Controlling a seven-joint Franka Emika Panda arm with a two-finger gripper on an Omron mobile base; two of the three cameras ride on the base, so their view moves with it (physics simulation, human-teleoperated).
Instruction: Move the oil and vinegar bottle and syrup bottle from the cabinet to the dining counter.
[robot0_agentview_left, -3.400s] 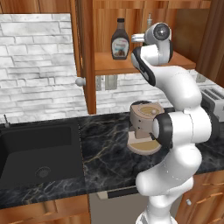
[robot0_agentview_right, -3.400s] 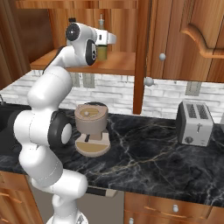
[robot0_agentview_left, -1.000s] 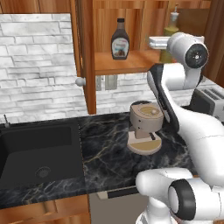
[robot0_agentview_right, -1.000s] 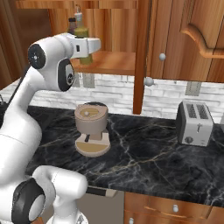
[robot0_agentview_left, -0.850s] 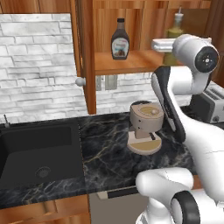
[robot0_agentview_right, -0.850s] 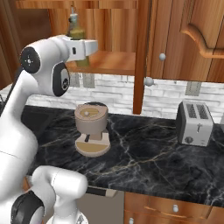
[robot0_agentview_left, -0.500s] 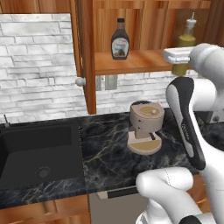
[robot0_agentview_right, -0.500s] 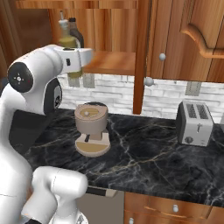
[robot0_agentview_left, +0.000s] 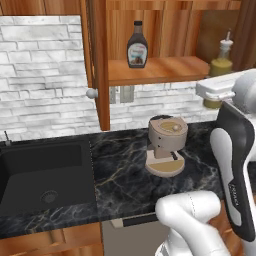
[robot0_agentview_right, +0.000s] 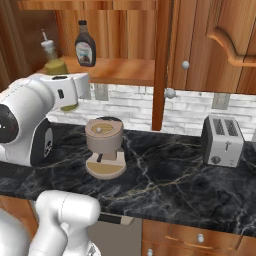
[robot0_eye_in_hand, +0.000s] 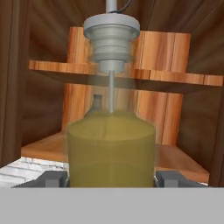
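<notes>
Landmark: the cabinet (robot0_agentview_left: 150, 70) shelf, open wooden board above the black marble counter (robot0_agentview_left: 120, 170).

Oil and vinegar bottle (robot0_eye_in_hand: 111, 144) is w/ the gripper (robot0_eye_in_hand: 109, 178): in the hand view the fingertips (robot0_eye_in_hand: 168, 177) sit tight against both sides of the bottle's lower body, so it's grasping the bottle (yellow-green liquid fills the lower part, grey ribbed pourer on top, thin tube running down inside). In the left base view the bottle (robot0_agentview_left: 221, 67) is just off the shelf's right end, its bottom below the level of the shelf board, w/ the white hand (robot0_agentview_left: 220, 89) across it. In the right base view the same bottle (robot0_agentview_right: 56, 67) is off the shelf's left end, middle hidden behind the hand (robot0_agentview_right: 75, 87). Bottle upright in all three.

Syrup bottle (robot0_agentview_left: 137, 46) stands upright on the shelf, towards its left half in the left base view, well apart from the oil bottle; seen also at (robot0_agentview_right: 85, 45). Dark brown, black cap, pale label.

Below the shelf, on the counter: a beige coffee machine (robot0_agentview_left: 166, 145). Sink (robot0_agentview_left: 42, 175) is down-left of the shelf, toaster (robot0_agentview_right: 223, 140) down-right in the right base view.
</notes>
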